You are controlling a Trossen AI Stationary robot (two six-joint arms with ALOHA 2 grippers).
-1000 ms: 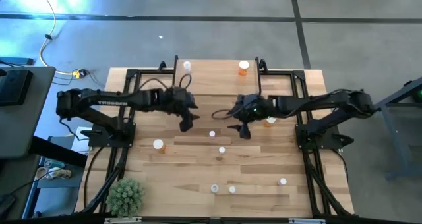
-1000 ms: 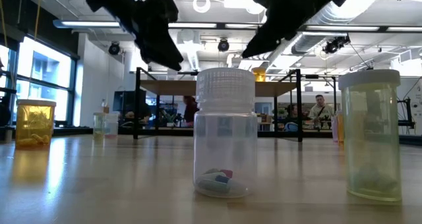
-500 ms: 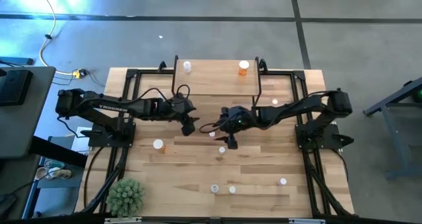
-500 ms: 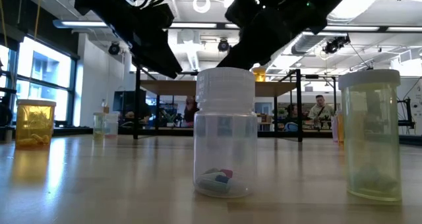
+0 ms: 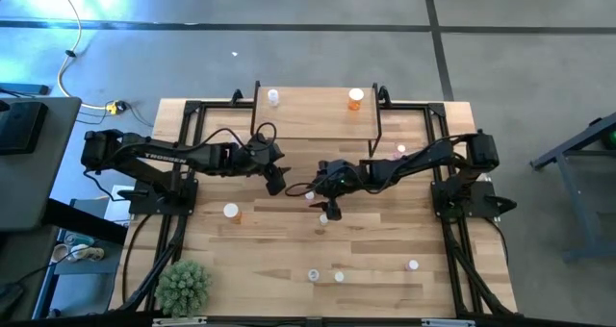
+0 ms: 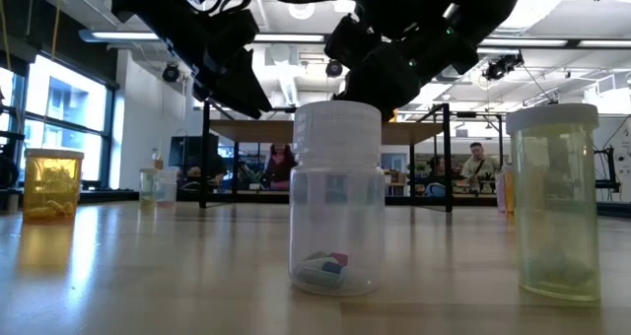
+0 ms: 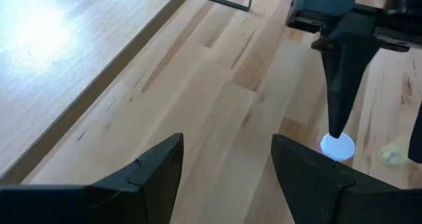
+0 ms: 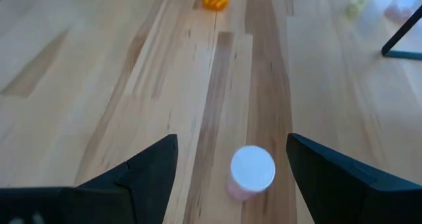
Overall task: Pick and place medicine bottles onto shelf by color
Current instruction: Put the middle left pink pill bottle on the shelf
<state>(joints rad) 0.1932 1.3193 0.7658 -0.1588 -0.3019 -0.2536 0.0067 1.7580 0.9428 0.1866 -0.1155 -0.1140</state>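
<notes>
Pink bottle (image 8: 250, 172) stands mid-table, at six o'clock from the shelf (image 5: 313, 111). Our right gripper (image 8: 231, 165) hovers spread above it; we should centre, descend straight, then close. Left gripper (image 7: 227, 165) waits spread at nine o'clock.

two black jointed arms with looping black cables, white lettering on the left arm (image 5: 164, 154).
</notes>
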